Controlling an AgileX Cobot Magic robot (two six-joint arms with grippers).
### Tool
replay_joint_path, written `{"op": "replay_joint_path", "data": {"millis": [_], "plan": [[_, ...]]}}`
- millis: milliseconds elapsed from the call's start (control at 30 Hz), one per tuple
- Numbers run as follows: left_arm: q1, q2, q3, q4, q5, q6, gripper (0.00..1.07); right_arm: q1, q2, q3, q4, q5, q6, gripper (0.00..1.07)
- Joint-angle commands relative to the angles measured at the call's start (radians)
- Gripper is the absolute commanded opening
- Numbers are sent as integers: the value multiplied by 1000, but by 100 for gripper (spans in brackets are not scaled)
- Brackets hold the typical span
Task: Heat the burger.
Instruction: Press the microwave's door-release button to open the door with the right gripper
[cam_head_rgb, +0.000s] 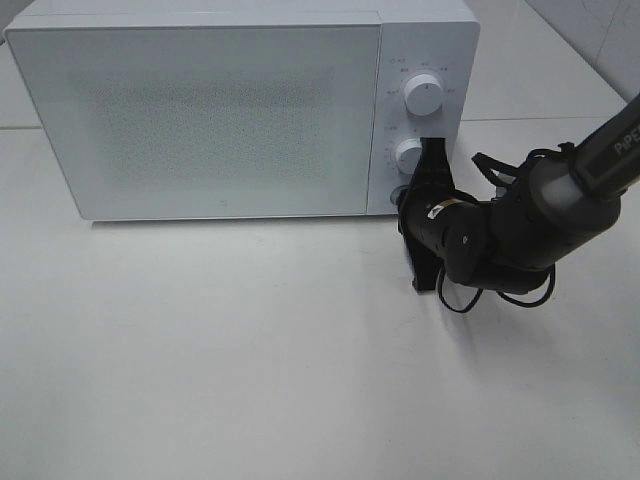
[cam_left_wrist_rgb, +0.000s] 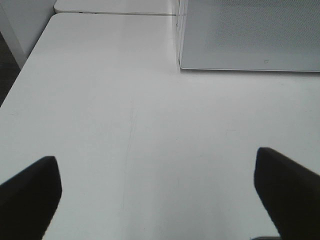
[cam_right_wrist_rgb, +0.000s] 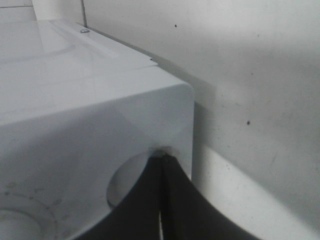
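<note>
R gripper (cam_head_rgb: 432, 152) at microwave (cam_head_rgb: 200, 120) ctrl panel, far edge of table (cam_head_rgb: 250, 360).
High view: door shut, burger's place can't tell. L wrist: L gripper (cam_left_wrist_rgb: 160, 200) released, fingers wide apart over table. R wrist: R gripper clenched, tips against round recess on panel.

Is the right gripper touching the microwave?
Touching. The right wrist view shows the right gripper shut, its tip meeting the front panel of the microwave with no gap.
</note>
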Motion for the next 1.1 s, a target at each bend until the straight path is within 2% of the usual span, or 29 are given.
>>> {"op": "replay_joint_path", "data": {"millis": [33,167,700,1100], "plan": [[0,-8,1,3,-4,-1,100,-9,-5,-29,-5,-71,-16,0],[0,-8,1,3,-4,-1,100,-9,-5,-32,3,-179,-25,0],[0,-8,1,3,-4,-1,100,-9,17,-143,47,-248,-100,0],[0,-8,1,3,-4,-1,100,-4,14,-136,43,-245,-99,0]]}}
